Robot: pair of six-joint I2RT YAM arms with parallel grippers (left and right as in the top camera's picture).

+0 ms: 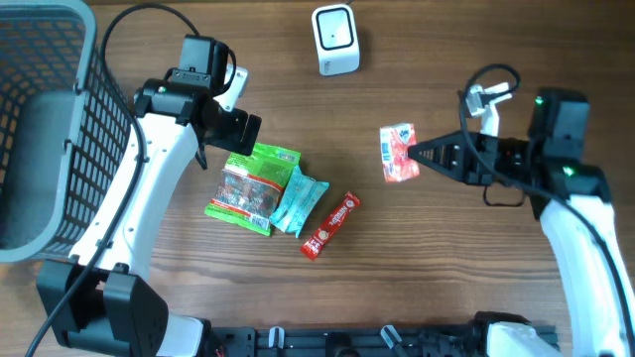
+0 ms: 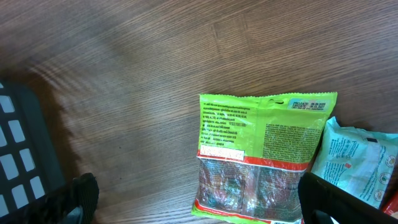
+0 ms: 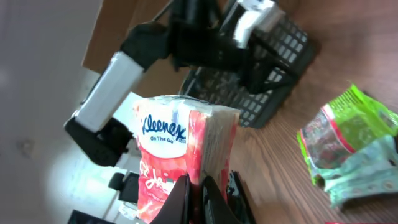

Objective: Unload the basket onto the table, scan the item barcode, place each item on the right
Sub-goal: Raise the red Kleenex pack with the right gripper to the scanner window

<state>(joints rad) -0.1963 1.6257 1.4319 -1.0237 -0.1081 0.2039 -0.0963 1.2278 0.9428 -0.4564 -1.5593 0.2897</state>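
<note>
My right gripper (image 1: pixel 415 154) is shut on a red and white Kleenex tissue pack (image 1: pixel 398 154), pinching its edge and holding it above the table right of centre. In the right wrist view the tissue pack (image 3: pixel 180 149) stands upright between the closed fingertips (image 3: pixel 198 186). The white barcode scanner (image 1: pixel 335 38) stands at the back centre. My left gripper (image 1: pixel 233 124) is open, hovering over the top of a green snack bag (image 1: pixel 250 185); the wrist view shows the green snack bag (image 2: pixel 258 155) lying flat between the wide-apart fingers (image 2: pixel 84 196), untouched.
A teal packet (image 1: pixel 300 201) and a red stick packet (image 1: pixel 329 225) lie beside the green bag. A dark wire basket (image 1: pixel 40 129) stands at the left edge.
</note>
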